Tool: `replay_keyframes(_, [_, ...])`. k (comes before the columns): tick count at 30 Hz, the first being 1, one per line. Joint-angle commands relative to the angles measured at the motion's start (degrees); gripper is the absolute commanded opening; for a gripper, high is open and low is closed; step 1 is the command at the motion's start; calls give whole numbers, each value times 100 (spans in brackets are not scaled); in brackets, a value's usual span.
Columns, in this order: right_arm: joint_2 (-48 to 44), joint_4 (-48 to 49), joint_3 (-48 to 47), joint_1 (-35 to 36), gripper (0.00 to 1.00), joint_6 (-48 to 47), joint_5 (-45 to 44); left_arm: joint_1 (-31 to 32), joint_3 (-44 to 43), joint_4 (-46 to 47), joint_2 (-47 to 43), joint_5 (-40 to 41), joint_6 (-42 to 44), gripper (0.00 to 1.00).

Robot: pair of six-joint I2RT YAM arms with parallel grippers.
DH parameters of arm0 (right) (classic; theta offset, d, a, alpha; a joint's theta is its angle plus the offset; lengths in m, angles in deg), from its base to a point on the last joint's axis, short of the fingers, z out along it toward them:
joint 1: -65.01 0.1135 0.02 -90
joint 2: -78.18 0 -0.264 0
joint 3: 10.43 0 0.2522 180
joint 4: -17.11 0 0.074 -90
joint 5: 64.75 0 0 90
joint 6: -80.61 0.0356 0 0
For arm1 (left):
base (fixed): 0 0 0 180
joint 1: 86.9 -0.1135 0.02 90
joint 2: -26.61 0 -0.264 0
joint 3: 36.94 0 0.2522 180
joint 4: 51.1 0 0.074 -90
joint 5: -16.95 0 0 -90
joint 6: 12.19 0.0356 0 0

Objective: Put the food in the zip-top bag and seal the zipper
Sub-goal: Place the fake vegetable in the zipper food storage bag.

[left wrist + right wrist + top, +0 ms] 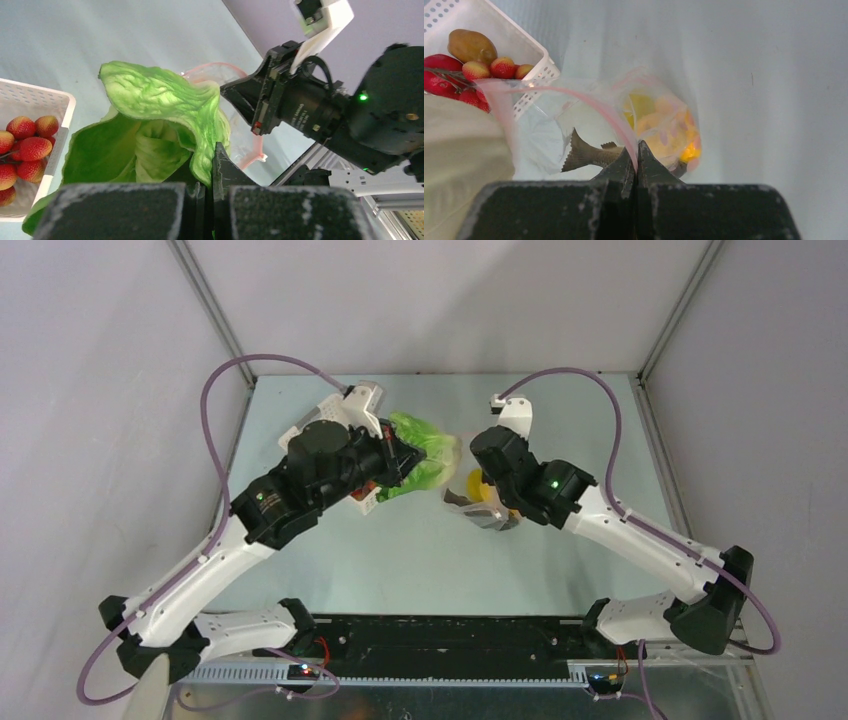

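Two arms meet over the middle of the worktop (400, 550), somewhat nearer its far edge than its near edge.

The left gripper (211, 167) has its fingers pressed together on the lower margin of a green lettuce leaf (155, 100). The leaf is raised off the surface and curls up and over towards the right arm. In the top view the left gripper (398, 462) and the lettuce leaf (420, 440) sit just left of centre.

The right gripper (636, 156) pinches the zipper (594, 105), the pink strip along the rim of the zip-top bag (549, 135). The rim is lifted into an open loop, and the bag's body trails away on the worktop. The mouth faces the leaf; in the left wrist view the zipper (215, 66) arcs just behind the leaf. The leaf has not crossed the rim.

Inside the bag lie yellow and orange pieces (664, 130) and a grey-brown fish tail (584, 152).

The white lattice basket (524, 45) stands beside the bag on the side towards the left edge, largely hidden under the left arm in the top view. It holds red strawberries (30, 145) and a brown piece (471, 45).
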Motion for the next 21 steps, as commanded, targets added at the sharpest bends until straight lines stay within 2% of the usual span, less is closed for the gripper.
replay_keyframes(1, [111, 341, -365, 15, 0, 204, -38, -18, -396, 236, -274, 147, -68, 0])
replay_keyframes(6, [195, 387, -406, -35, 0, 325, 49, -20, -540, 126, -191, -80, -91, 0])
replay_keyframes(21, [-38, 602, -315, -125, 4, 587, 627, -23, -655, -507, 693, -106, -265, 0])
